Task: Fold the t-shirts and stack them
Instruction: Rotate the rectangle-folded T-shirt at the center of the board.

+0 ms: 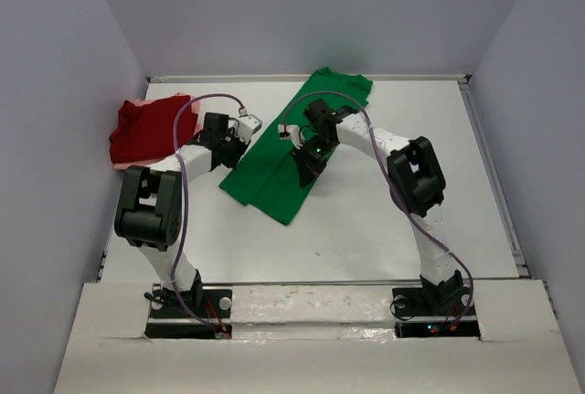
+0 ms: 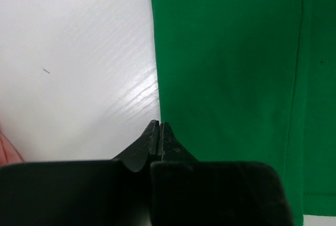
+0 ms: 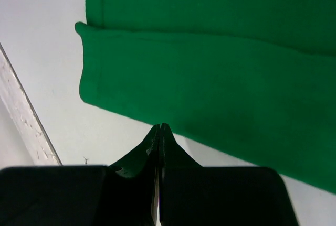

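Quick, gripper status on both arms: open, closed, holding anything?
Left gripper: closed, holding nothing, at the green shirt edge.
Right gripper: closed, holding nothing, beside the same shirt.

The left gripper (image 2: 159, 126) is closed — its tips at the green t-shirt (image 2: 231, 79) edge, over the white table (image 2: 73, 63).

Nothing to read here, folks: no text, label, brand or no. on any surface, in any of the three views. Zero signs.

Black-and-white arms (image 1: 187, 158), purple cables (image 1: 215, 95)
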Robot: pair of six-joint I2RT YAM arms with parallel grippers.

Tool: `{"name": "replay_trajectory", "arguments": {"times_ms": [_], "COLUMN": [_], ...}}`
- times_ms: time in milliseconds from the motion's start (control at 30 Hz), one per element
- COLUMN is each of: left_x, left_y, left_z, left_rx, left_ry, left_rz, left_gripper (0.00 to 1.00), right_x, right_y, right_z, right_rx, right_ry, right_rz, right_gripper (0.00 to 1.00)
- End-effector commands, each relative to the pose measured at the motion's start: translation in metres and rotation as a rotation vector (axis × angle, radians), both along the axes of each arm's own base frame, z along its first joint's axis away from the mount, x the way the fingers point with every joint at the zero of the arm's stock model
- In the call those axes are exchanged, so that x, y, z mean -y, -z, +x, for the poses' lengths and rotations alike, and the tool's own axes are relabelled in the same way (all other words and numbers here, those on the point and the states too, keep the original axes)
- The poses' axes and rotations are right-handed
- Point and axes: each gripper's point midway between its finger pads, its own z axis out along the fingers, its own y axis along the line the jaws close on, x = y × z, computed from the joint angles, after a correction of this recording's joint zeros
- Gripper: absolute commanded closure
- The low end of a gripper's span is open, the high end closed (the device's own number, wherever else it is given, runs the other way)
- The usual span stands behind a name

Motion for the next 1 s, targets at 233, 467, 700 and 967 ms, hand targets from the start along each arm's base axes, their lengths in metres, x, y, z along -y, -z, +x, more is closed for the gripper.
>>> {"name": "replay_trajectory", "arguments": {"times_ms": [233, 467, 700, 967], "left_x": [0.018, 0.014, 0.001, -0.001], "left_y": [-0.022, -0.010, 0.016, 0.036], "left_z": [-0.022, -0.038, -0.051, -0.066], "left_rx": [0.032, 0.001, -0.050, -0.114], "left_ry": [0.068, 0.083, 0.039, 0.041], "left_rz": [-0.124, -0.103, -0.060, -0.037], "left_gripper": [1.00, 1.00, 1.00, 1.00], "right_x": [-0.034, -0.034, -0.034, -0.025], "right_y": [0.014, 0.026, 0.040, 0.046], "right_z": [-0.019, -0.024, -0.035, -0.042], "right_rx": [-0.062, -0.086, -0.105, -0.112], "right_ry": [-0.070, -0.079, -0.098, -0.099], "right_rz": [0.003, -0.016, -0.045, -0.074], "right_gripper": [1.00, 1.00, 1.00, 1.00]}}
